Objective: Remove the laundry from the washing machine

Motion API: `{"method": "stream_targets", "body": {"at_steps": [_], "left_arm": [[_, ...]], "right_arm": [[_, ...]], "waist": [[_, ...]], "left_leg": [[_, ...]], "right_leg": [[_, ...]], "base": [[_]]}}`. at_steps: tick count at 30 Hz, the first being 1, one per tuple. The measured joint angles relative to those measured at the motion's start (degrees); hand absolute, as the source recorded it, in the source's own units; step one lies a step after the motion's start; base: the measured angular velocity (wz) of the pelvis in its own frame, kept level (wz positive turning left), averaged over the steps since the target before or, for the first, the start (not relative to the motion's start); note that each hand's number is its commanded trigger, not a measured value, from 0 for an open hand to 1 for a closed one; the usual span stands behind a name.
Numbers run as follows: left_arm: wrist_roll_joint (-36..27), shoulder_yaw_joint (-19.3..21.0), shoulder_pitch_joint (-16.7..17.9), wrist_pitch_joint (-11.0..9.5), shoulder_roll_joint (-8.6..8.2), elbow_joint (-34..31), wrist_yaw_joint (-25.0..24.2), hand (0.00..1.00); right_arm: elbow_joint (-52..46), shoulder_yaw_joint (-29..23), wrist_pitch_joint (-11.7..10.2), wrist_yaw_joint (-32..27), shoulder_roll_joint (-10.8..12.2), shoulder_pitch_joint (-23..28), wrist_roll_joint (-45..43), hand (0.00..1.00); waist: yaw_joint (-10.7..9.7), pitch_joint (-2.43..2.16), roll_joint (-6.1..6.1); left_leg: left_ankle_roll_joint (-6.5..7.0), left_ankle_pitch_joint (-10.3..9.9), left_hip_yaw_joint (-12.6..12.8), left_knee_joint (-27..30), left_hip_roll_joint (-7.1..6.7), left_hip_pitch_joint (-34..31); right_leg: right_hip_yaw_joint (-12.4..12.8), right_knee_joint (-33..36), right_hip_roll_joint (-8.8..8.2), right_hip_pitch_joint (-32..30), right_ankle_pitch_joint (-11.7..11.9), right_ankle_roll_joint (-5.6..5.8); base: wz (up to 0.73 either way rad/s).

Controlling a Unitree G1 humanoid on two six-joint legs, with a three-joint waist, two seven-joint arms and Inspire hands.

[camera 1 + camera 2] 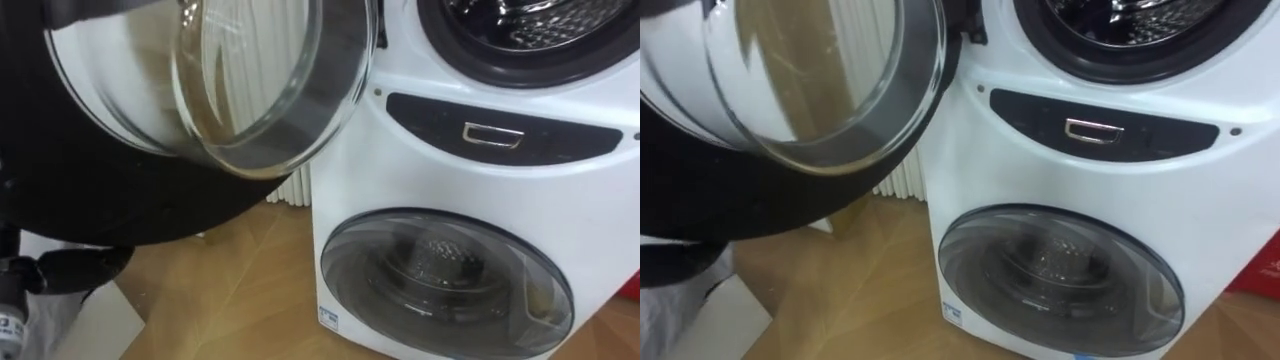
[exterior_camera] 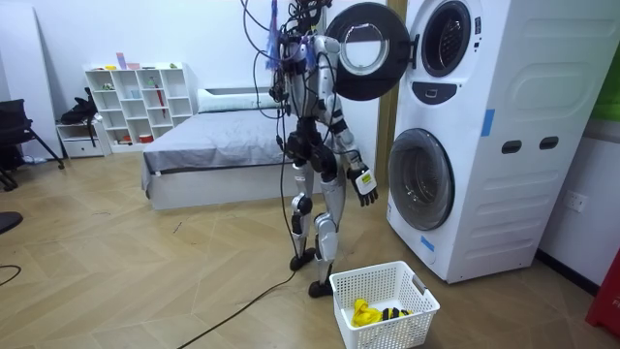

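Note:
I stand facing two stacked white washing machines (image 2: 484,136). The upper machine's round glass door (image 1: 200,90) is swung open to my left and hangs close before my head. A slice of the upper steel drum (image 1: 520,25) shows past it; I see no cloth in that slice. In the room view my left hand (image 2: 329,45) is raised at the open door's (image 2: 366,50) edge. My right hand (image 2: 366,186) hangs low by my thigh with relaxed fingers, holding nothing.
The lower machine's door (image 1: 445,280) is closed, under a dark control panel (image 1: 500,135). A white laundry basket (image 2: 418,291) by my feet holds a yellow garment (image 2: 363,312) and a dark one. A white curtain (image 1: 295,185), a bed (image 2: 213,145) and shelves (image 2: 136,102) lie behind.

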Motion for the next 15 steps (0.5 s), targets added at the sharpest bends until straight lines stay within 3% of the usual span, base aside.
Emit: {"method": "stream_targets", "body": {"at_steps": [3, 7, 10, 15], "left_arm": [[0.18, -0.37, 2.06, -2.79, -1.59, 0.00, -0.97, 0.00], [0.65, -0.77, 2.84, -4.45, -2.02, 0.00, -2.01, 0.00], [2.47, -1.43, 2.97, -5.88, -3.55, 0.00, -2.94, 0.00], [2.49, -4.12, 2.98, -7.41, -3.87, 0.04, -5.09, 0.00]], "right_arm": [[2.85, 1.55, -0.29, 0.03, 0.04, -1.15, 0.70, 0.00], [2.88, 1.62, -0.28, -0.61, 0.08, -1.74, 0.89, 0.00], [2.90, 1.65, -0.30, -1.35, 0.08, -2.18, 1.51, 0.00], [3.62, 3.96, -0.71, -2.13, 0.06, -2.77, 2.28, 0.00]], "waist": [[-0.06, -0.05, -0.13], [0.04, -0.17, -0.62], [0.50, -0.23, -0.94], [1.67, -0.16, -1.28]], "left_leg": [[0.07, 0.12, 0.28, -0.24, -0.12, 0.94], [0.02, 0.15, 0.42, -0.38, -0.12, 0.93], [-0.05, 0.32, 0.42, -0.38, -0.11, 0.94], [-0.30, 0.56, 0.36, -0.42, -0.03, 1.06]], "right_leg": [[-0.24, 0.11, -0.12, 0.59, -0.05, 0.09], [-0.41, 0.09, -0.12, 0.56, -0.05, 0.13], [-0.46, 0.02, -0.10, 0.60, -0.05, 0.14], [-0.36, -0.18, 0.06, 0.73, -0.11, 0.21]], "base": [[-0.04], [-0.02], [0.00], [-0.01]]}}
